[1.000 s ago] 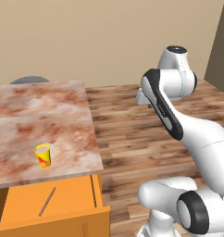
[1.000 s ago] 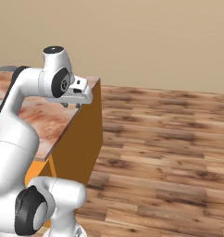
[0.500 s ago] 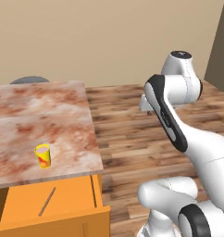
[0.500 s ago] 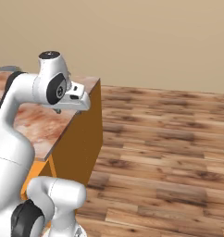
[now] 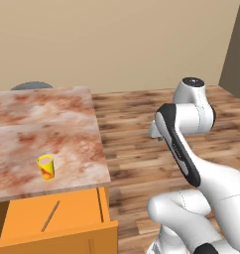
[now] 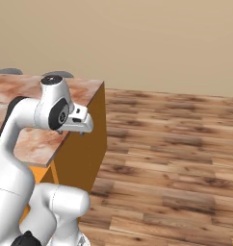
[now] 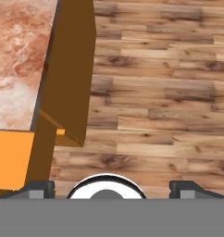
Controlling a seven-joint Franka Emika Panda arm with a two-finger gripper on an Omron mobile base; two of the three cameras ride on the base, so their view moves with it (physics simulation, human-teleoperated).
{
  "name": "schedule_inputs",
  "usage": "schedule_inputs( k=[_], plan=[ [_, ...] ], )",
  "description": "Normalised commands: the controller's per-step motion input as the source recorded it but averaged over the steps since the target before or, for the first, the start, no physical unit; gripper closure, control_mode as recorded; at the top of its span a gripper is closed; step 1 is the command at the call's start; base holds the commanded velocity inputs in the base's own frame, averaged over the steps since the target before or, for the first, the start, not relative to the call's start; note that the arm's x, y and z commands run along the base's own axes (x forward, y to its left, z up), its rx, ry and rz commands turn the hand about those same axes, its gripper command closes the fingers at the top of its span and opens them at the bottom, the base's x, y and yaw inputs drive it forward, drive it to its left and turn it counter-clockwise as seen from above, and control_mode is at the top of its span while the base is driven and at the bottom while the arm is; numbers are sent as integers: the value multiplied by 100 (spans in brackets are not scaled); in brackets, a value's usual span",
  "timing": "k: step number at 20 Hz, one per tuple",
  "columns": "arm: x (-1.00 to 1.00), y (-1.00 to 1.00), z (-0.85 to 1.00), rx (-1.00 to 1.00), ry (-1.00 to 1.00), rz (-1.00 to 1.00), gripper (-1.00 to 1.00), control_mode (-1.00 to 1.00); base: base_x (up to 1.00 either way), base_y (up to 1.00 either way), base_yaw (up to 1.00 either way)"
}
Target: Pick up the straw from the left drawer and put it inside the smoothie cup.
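Thin tan straw (image 5: pixel 50 216) lies in open orange wooden drawer (image 5: pixel 77 214); yellow red-blotched cup (image 5: pixel 46 166) on marble desk (image 5: pixel 67 134); end effector (image 7: pixel 109 187) spread wide, empty, above floor.

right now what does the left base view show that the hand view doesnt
Left base view alone: the smoothie cup standing on the marble counter, and the straw lying loose in the open left drawer, well away from the arm.

Hand view alone: the claw with its tips wide apart, aimed down at the wood floor beside the cabinet's orange side panel.

Both: the marble counter, the orange cabinet and the wood floor.
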Motion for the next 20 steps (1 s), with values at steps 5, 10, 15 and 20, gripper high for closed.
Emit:
schedule_inputs(
  k=[5, 10, 15, 20],
  plan=[
    [0, 0, -34, 0, 0, 0, -100, -100, 0, 0, 0],
    [0, 0, 0, 0, 0, 0, -100, 100, -9, 0, 0],
    [0, 0, 0, 0, 0, 0, -100, 100, -47, 0, 0],
    [0, 0, 0, 0, 0, 0, -100, 100, -66, 0, 0]
  ],
)
